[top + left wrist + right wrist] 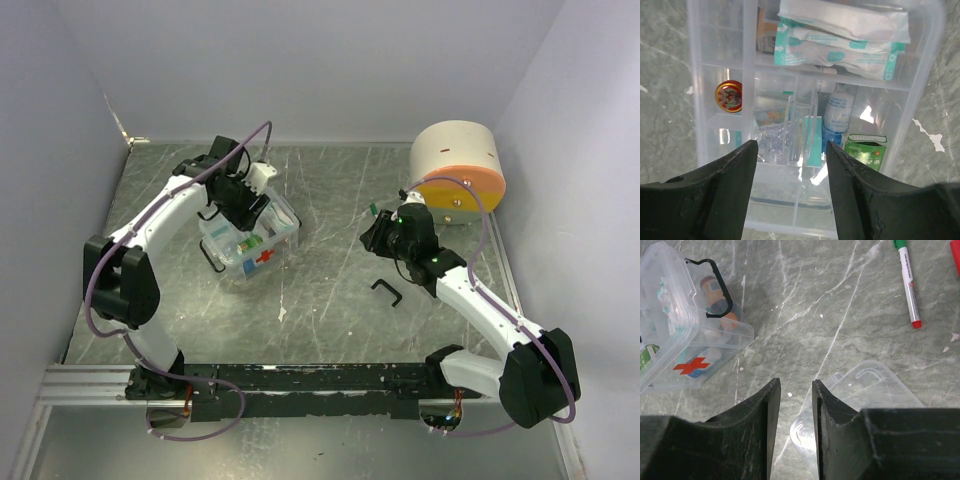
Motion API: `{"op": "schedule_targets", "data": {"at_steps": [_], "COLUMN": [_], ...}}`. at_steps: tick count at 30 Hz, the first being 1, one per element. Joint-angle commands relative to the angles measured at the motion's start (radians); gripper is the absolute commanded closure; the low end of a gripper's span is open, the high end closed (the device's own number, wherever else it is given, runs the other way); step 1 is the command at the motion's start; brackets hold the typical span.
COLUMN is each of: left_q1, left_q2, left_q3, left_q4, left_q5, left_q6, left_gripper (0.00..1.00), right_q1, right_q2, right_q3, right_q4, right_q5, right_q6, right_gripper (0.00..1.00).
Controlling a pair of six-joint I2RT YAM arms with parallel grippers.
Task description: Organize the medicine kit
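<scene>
L gripper spread wide, nothing btwn the fingers, hanging right above the open medicine kit. Below the gap: mid compartments w/ blister packs. White/blue bottle and green box sit to the right in the wrist view, red tin to the left, gauze packets in the far row. Kit sits angled on the left half of the table, clear of the walls.

R gripper fingers slightly apart, narrow gap, pinching nothing. Clear lid lies just below/beside it; contact can't tell. Kit well apart from R gripper, bare table btwn. Marker lies beyond the lid. Black clip lies near the R arm, round beige/orange drum in the back-right corner.
</scene>
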Motion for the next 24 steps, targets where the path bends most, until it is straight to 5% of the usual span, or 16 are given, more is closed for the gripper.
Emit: {"op": "schedule_targets", "data": {"at_steps": [1,6,11,14,24], "left_q1": [0.008,0.04,0.099,0.142,0.301], "left_q2": [-0.082,-0.145,-0.128,-0.102,-0.002], "left_q3": [0.076,0.079,0.055,0.014,-0.019], "left_q4": [-0.052,0.009,0.173,0.222,0.213], "left_q5": [-0.003,-0.015,-0.125,-0.035,0.085], "left_q6": [-0.009,-0.052,-0.323,-0.463,-0.576], "left_gripper": [0.32,0.34,0.3,0.31,0.31], "right_q1": [0.001,0.001,0.001,0.0,0.001], "right_q2": [-0.018,-0.017,-0.023,-0.028,-0.058], "right_q3": [0.0,0.003,0.002,0.002,-0.015], "right_q4": [0.015,0.016,0.018,0.015,0.011], "right_q5": [-0.004,-0.011,-0.012,-0.009,0.003], "right_q6": [0.001,0.002,0.01,0.018,0.03], "right_gripper": [0.68,0.68,0.68,0.68,0.67]}}
